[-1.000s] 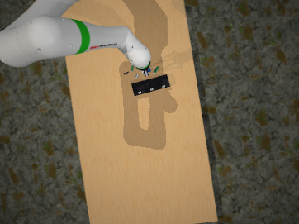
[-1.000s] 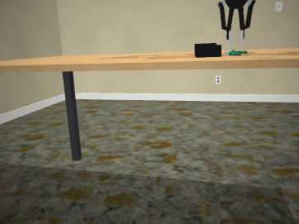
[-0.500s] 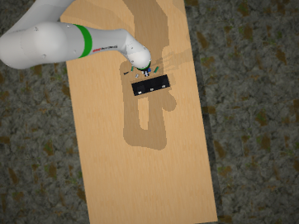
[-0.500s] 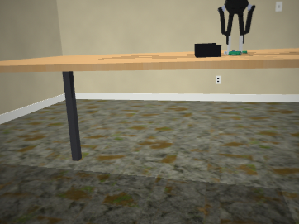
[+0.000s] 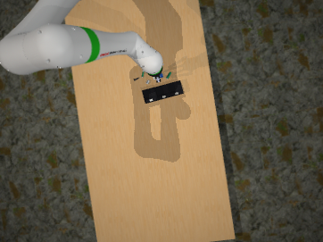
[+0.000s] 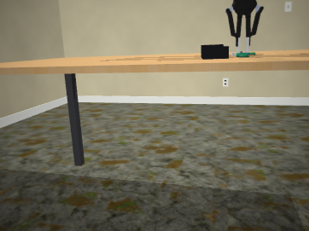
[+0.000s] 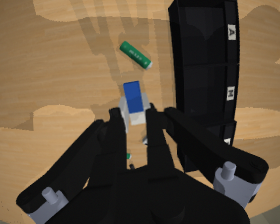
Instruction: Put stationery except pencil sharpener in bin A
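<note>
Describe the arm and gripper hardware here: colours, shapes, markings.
The arm is glossy white with fat rounded links, a bright green band around one joint and small red lettering next to it. The gripper is a black two-finger linkage type: a dark body, angled outer bars with light grey pivot caps, and pale lower finger sections in the exterior view. No external cables are visible.
</note>
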`<action>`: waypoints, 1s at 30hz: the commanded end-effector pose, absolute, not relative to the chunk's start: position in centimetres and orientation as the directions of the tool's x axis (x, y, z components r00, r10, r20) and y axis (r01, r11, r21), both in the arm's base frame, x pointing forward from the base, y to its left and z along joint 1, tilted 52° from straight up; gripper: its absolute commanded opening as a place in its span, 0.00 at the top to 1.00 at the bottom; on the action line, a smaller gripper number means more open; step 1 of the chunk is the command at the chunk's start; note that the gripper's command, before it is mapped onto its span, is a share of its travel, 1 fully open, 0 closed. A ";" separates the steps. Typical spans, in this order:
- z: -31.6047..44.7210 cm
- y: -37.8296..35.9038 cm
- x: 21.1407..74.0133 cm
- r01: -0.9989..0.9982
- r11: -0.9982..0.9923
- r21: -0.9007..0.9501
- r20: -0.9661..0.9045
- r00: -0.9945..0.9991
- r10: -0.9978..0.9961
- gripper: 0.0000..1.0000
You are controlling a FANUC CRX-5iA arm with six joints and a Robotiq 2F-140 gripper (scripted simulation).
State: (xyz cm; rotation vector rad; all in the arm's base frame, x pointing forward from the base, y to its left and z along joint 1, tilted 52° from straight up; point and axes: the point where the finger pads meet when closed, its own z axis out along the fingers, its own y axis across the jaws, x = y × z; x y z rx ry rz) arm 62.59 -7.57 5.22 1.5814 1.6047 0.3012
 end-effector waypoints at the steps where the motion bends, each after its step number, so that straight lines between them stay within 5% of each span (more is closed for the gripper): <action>1: 5.2 -7.6 62.6 0.707 0.174 0.685 -0.387 0.151 0.910 0.89; 30: 6.0 -7.1 61.7 0.707 0.174 0.685 -0.387 0.151 0.910 0.89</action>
